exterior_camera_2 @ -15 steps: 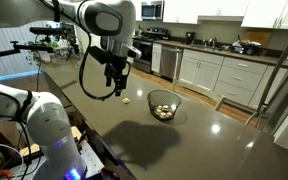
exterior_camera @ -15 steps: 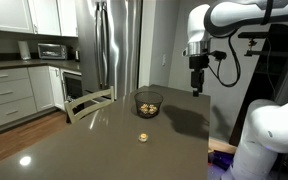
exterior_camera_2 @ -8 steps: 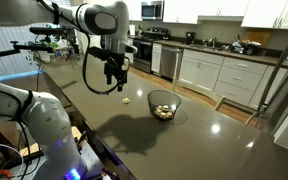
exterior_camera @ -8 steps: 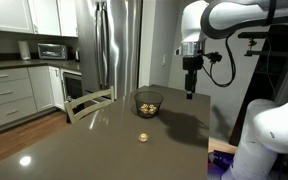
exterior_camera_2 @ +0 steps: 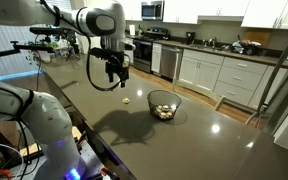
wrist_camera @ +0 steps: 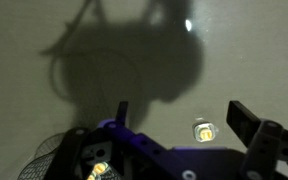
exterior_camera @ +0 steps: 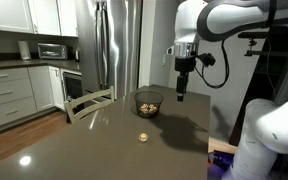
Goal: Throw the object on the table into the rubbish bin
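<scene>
Approach was the step in hand, by my reading: nothing was held, and the arm stood above the table, short of its target.

Leftmost in an exterior view hung the black two-finger Robotiq gripper (exterior_camera_2: 114, 80). It was off to one side of the black wire-mesh rubbish bin (exterior_camera_2: 153, 103), higher than the bin's rim and pointing straight down at the dark glossy table (exterior_camera_2: 219, 135). The wrist view showed its fingers (wrist_camera: 246, 122) standing apart with nothing between them.

Next came the small pale crumpled object (exterior_camera_2: 126, 99), lying alone on the table top, near the bin but not touching it. The bin stood furthest right and held a few pale scraps; what they were could not be told.

The wrist view did not keep that order. The bin's mesh (wrist_camera: 39, 165) filled the lower left corner. The object (wrist_camera: 204, 130) lay beyond it, nearer one finger than the other rather than centred.

The next move, as I judged it, called for centring the open jaws over the object. The gripper would then descend until the tips bracketed it at the table and close gently, since so light a scrap could skid on the glossy surface. A lift and a short carry to the bin would follow.
</scene>
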You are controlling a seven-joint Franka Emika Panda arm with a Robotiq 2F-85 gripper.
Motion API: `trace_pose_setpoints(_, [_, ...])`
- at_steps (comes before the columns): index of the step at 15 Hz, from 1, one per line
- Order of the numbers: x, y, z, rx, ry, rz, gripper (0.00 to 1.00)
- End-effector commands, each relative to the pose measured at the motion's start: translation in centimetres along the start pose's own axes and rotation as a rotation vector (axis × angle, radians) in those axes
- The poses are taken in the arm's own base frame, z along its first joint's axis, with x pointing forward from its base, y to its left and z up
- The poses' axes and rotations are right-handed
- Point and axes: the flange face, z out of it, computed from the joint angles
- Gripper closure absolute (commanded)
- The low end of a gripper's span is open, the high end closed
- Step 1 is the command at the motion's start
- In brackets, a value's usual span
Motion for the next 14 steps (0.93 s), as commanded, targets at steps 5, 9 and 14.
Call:
trace_pose_setpoints(5, [4.8,-3.1,0.4,0.001,0.052,-0.044,0.00])
trace_pose_setpoints(9, [7.4,-4.6,0.9,-0.001,0.056,-0.072,0.00])
trace_pose_setpoints(14, [10.1,-6.7,1.9,0.020,0.028,-0.112,0.00])
